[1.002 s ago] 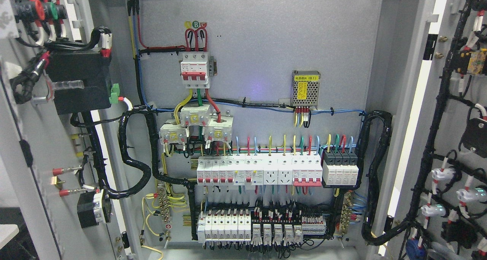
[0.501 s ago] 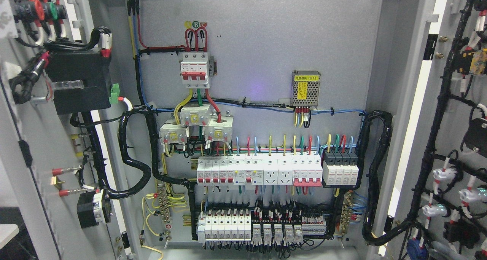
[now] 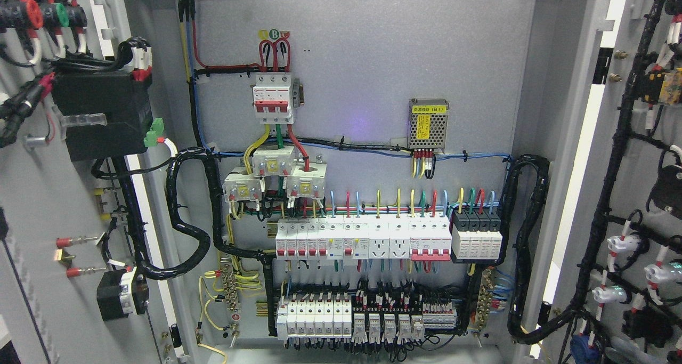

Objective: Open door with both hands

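A grey electrical cabinet stands open in the head view. Its left door (image 3: 48, 209) is swung out at the picture's left, its inner face carrying a black box (image 3: 98, 113), coloured lamps and wiring. The right door (image 3: 623, 140) is swung out at the picture's right, with a black cable harness (image 3: 607, 193) and white lamp holders on its inner face. Between them the back panel (image 3: 373, 49) shows breakers (image 3: 273, 97), a power supply (image 3: 428, 123) and rows of terminals (image 3: 367, 316). Neither hand nor either arm shows anywhere in the picture.
Thick black cable looms (image 3: 186, 215) run from the left door into the cabinet, and another loom (image 3: 527, 247) loops at the right inner wall. A bright gap (image 3: 575, 183) shows between the cabinet frame and the right door.
The left door has swung further outward to the left; its black box and lamps shifted left. The right door has barely moved.
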